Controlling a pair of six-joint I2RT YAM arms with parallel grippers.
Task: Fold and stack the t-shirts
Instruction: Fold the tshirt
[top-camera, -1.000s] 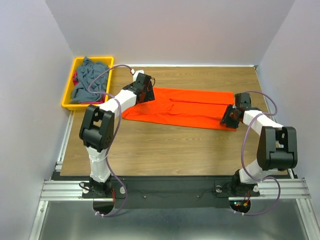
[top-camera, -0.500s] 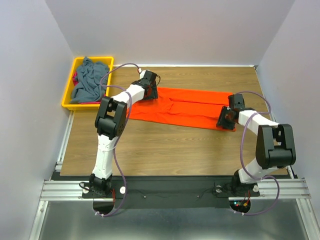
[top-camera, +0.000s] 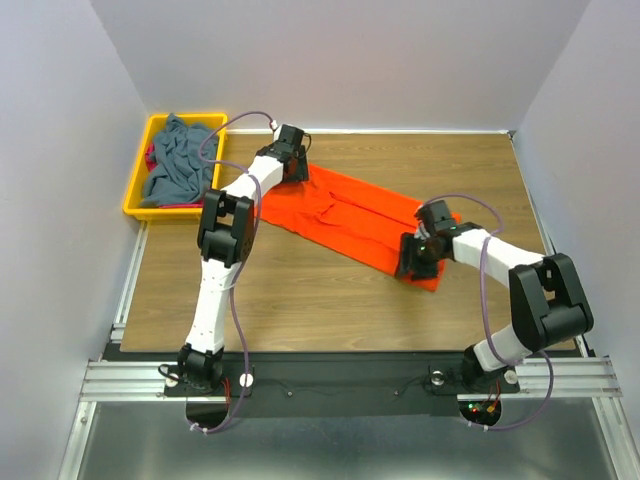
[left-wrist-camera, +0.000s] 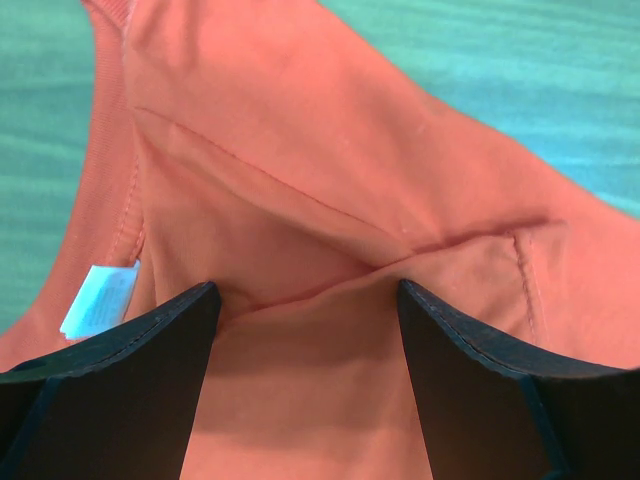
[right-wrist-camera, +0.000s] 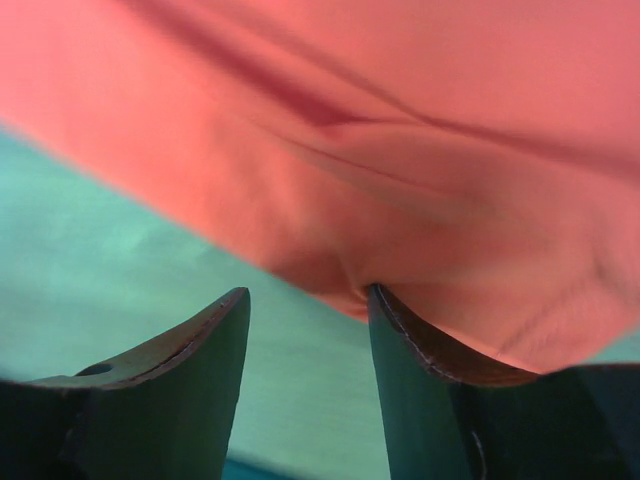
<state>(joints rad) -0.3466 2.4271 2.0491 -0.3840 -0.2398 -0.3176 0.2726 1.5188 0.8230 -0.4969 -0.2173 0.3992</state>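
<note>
The shirt lies slantwise on the bench, collar near the back-left corner. My left gripper straddles the collar fold wide open, gripping nothing. The right gripper sits half open at the hem. I'd close both squarely on cloth before lifting.

Bright orange t-shirt is down on the wooden table, folded lengthwise into a long narrow strip. It lies on a slant, collar end far and left, the other end nearer and to the right. It's wrinkled through the middle, and close up a seam and a soft crease show, with the white neck label inside the collar. Far left, the slate grey-blue t-shirt sits heaped and crumpled in the yellow bin. A scrap of red cloth peeks out at its left edge.
</note>
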